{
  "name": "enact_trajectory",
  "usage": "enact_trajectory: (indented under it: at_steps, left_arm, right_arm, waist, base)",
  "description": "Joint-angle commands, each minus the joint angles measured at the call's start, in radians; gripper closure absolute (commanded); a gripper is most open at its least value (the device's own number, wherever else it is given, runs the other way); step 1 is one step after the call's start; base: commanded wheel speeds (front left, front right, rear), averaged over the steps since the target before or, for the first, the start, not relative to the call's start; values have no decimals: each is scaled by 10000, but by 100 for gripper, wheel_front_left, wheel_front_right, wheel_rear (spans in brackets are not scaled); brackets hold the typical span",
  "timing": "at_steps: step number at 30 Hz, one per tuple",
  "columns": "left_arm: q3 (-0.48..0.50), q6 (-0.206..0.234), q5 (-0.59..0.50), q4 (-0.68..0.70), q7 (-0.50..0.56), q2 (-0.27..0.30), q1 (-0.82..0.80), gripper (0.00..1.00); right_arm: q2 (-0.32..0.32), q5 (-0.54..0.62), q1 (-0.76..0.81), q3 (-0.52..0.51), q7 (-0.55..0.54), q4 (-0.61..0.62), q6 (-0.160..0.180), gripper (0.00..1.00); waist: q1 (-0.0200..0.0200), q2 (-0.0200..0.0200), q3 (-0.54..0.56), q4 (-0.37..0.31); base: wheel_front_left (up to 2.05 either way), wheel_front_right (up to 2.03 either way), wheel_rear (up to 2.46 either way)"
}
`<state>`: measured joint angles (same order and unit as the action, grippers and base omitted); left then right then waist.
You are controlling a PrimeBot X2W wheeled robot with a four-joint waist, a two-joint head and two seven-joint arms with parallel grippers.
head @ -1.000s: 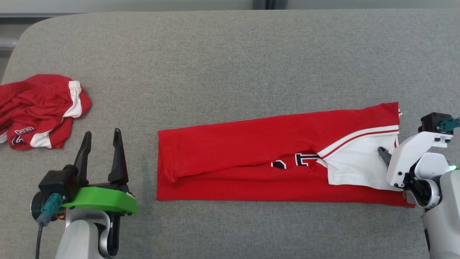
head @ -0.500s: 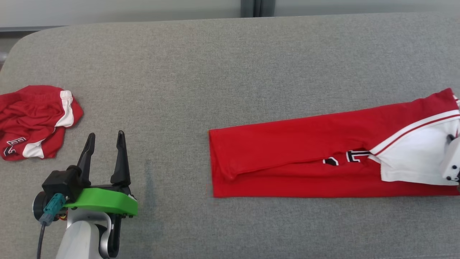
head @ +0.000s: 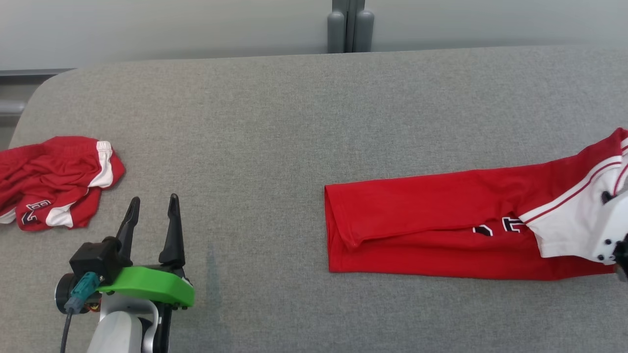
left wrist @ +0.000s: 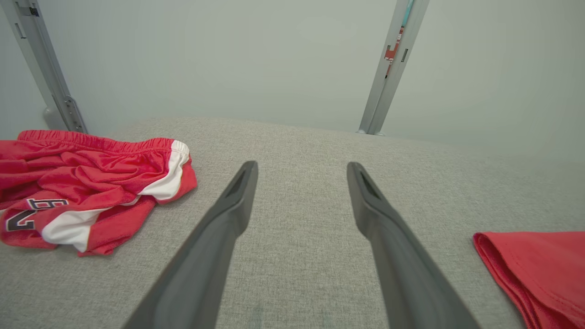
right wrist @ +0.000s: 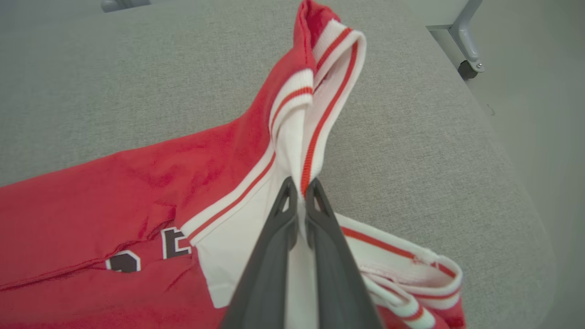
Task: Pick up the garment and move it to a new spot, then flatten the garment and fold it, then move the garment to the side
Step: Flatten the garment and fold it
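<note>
The garment (head: 431,220) is a long folded red piece with a white striped panel and black lettering, lying flat at the right of the grey padded table (head: 294,122). My right gripper (right wrist: 299,185) is shut on the white striped edge of the garment (right wrist: 137,196), which rises in a pinched ridge above the fingertips. Its pale wrist (head: 613,235) sits at the right border of the head view. My left gripper (head: 153,206) stands open over bare table at the lower left, nothing between its fingers (left wrist: 237,201). The garment's folded end (left wrist: 539,265) lies to its right.
A second red and white garment (head: 54,181) lies crumpled at the table's left edge, also in the left wrist view (left wrist: 82,187). The table's rounded right edge (right wrist: 502,151) is close to the held end. Grey posts (head: 349,27) stand behind the table.
My right gripper closed on the garment's white end and dragged the whole garment to the right across the table. The head camera tilted up a little. The left gripper stayed open and still.
</note>
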<state>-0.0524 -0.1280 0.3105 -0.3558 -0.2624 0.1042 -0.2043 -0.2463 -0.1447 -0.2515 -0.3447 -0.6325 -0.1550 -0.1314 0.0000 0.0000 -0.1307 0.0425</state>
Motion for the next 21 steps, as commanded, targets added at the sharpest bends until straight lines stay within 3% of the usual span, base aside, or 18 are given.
enact_trajectory:
  at_steps: [1, 9, 21]
  left_arm:
    - [-49, -34, 43, -57, -29, 23, 104, 0]
    - [-521, -35, 232, -730, -28, -86, -383, 0]
    - [-1289, -29, 487, -1225, -29, -199, -1117, 0]
  right_arm:
    - [216, -157, 185, 283, -49, 218, 14, 100]
    - [1163, -573, 434, 2312, -254, 701, 14, 100]
    - [1937, -1443, -1168, 4678, 511, -1440, 13, 100]
  waist:
    - [0, 0, 286, 92]
    - [0, 0, 749, 354]
    - [0, 0, 433, 645]
  base:
    - [0, 0, 0]
    - [0, 0, 0]
    - [0, 0, 0]
